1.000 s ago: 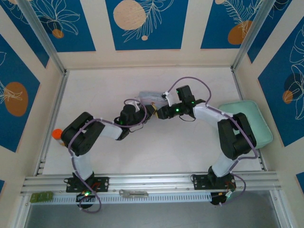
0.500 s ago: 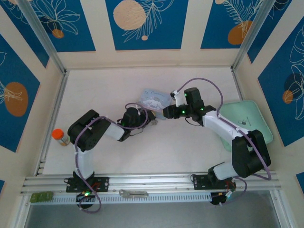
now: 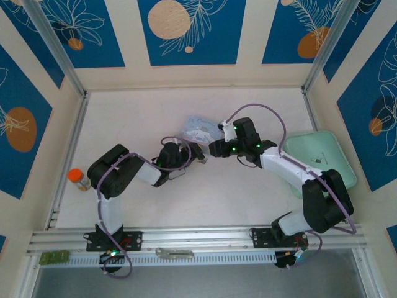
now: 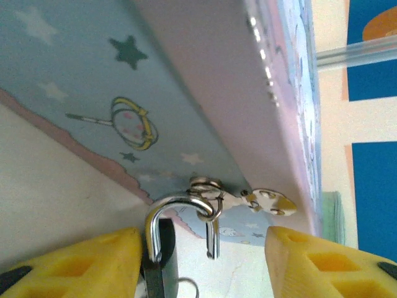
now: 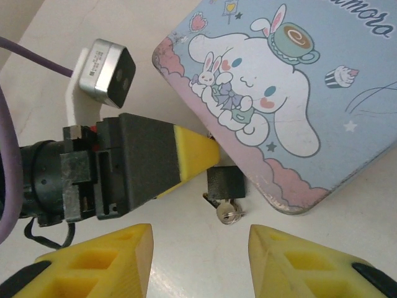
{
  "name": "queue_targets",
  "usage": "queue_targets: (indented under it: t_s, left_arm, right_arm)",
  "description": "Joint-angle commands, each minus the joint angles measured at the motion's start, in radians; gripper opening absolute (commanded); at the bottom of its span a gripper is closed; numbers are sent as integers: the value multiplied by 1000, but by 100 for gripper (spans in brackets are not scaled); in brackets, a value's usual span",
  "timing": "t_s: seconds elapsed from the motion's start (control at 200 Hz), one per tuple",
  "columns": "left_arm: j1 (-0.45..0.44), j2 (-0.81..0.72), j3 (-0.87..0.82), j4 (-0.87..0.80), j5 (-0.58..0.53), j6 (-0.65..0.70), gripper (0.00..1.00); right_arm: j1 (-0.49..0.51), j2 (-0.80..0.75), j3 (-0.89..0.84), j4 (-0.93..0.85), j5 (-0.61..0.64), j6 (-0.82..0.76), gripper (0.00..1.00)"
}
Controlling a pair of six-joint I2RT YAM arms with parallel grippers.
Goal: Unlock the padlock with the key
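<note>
My left jaws stand open around the padlock (image 4: 154,239) and hold nothing. One yellow finger (image 4: 80,261) is just beside it. My right jaws are open and empty too, near the tin (image 5: 279,93). The padlock hangs on the tin's clasp (image 4: 267,202), so it cannot slide away. The key (image 5: 228,214) seems to stick out under it.

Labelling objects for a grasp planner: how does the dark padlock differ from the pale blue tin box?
Size: the small dark squarish padlock is far smaller than the pale blue cartoon-printed tin box.
Look: the padlock is plain dark with a silvery shackle; the tin is pastel, printed with a white rabbit.
Pose: the tin lies flat, lid up; the padlock sits against its side.
They are linked at the tin's clasp.
</note>
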Motion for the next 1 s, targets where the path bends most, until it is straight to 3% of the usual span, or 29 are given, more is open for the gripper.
queue_targets:
  t_s: [0.0,0.17,0.315,0.49,0.68,0.995]
  left_arm:
    - [12,-54,-63,25,-32,-16,57]
    - [68,-149,-168,51,-45,-26,58]
    - [126,-245,-199,-28,-33,17,58]
    - [182,-309,-220,-57,-35,39,58]
    - [206,-318,-247,-22,-34,26,58]
    - [206,-283,-247,18,-22,9,58]
  right_arm:
    - [39,-23,26,-30,75,2,45]
    - [133,55,80,-85,141,-8,45]
    - [210,166,156,-132,213,-28,45]
    - [283,314,297,-253,402,-92,46]
    - [304,427,387,-348,528,-82,53]
    - [309,513,395,-324,580,-97,52]
